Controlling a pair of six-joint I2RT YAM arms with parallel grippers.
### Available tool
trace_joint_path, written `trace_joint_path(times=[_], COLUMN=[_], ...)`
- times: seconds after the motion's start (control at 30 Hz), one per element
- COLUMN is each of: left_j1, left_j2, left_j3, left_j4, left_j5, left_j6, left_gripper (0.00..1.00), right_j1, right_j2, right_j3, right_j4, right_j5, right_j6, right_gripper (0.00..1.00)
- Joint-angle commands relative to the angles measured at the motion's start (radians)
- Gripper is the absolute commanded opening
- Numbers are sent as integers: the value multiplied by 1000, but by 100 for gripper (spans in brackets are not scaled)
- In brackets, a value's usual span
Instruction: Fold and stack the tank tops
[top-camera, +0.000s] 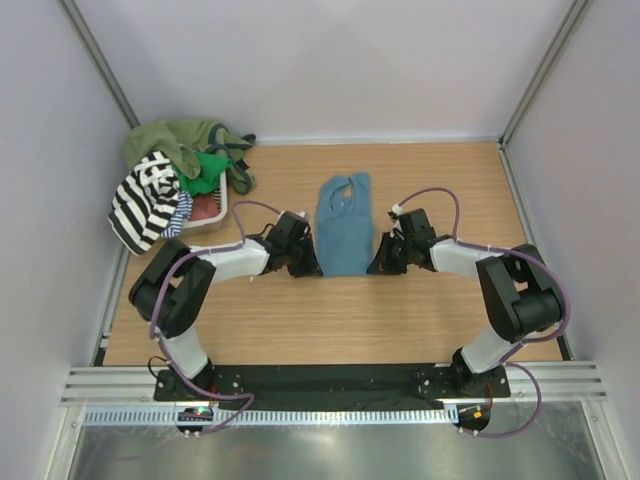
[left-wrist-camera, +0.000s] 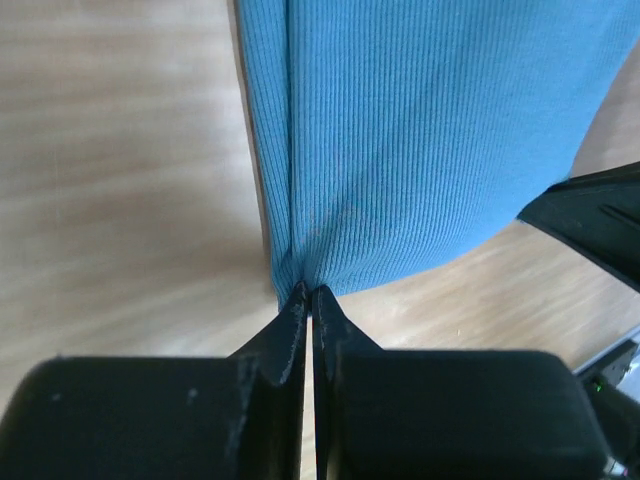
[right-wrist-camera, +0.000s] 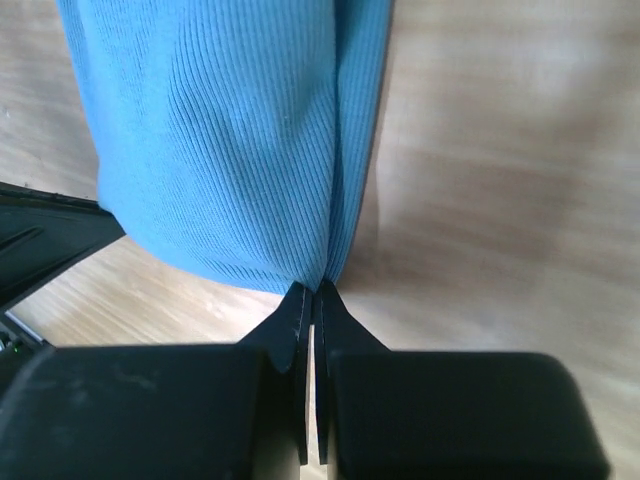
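A teal-blue tank top lies flat in the middle of the wooden table, straps toward the far side. My left gripper is shut on its near left hem corner; the left wrist view shows the ribbed teal cloth pinched at the fingertips. My right gripper is shut on the near right hem corner, the cloth bunching into a crease at its tips. A black-and-white striped tank top hangs over the heap at the far left.
A white basket at the far left holds olive and green tops and something red. Grey walls close in the table on three sides. Bare wood lies between the teal top and the arm bases.
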Motion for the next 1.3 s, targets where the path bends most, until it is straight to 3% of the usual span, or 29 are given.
trace_joint_path(times=[0.0,0.3,0.33,0.4,0.47,0.53,0.6,0.67,0.87,1.07,1.27], left_j1=[-21,-104,-111,-134,-148,-156,-157,-157,-150,-99,-41], left_j2=[-118,-291,-320,-355,-406,-434,-470,-486,-423,-290,-173], left_j3=[-60,-278,-293,-328,-346,-356,-341,-317,-166,-57,19], left_j4=[32,59,61,66,63,40,-5,-58,-163,-166,-165], left_j5=[-8,-82,-82,-85,-86,-97,-123,-161,-232,-230,-224], left_j6=[-10,-63,-70,-80,-85,-85,-76,-59,10,48,76], left_gripper=[0,0,0,1,11,29,38,47,48,47,44], right_j1=[4,48,65,79,85,83,83,85,85,83,83], right_j2=[-104,-407,-436,-517,-571,-634,-654,-642,-499,-347,-234], right_j3=[-61,-230,-254,-279,-303,-300,-282,-244,-144,-41,56], right_j4=[-9,-142,-171,-197,-236,-269,-286,-299,-256,-210,-194], right_j5=[-7,56,71,82,94,105,126,139,151,171,195], right_j6=[13,67,74,81,88,88,81,73,47,35,12], right_gripper=[1,6,9,29,45,49,50,45,38,47,48])
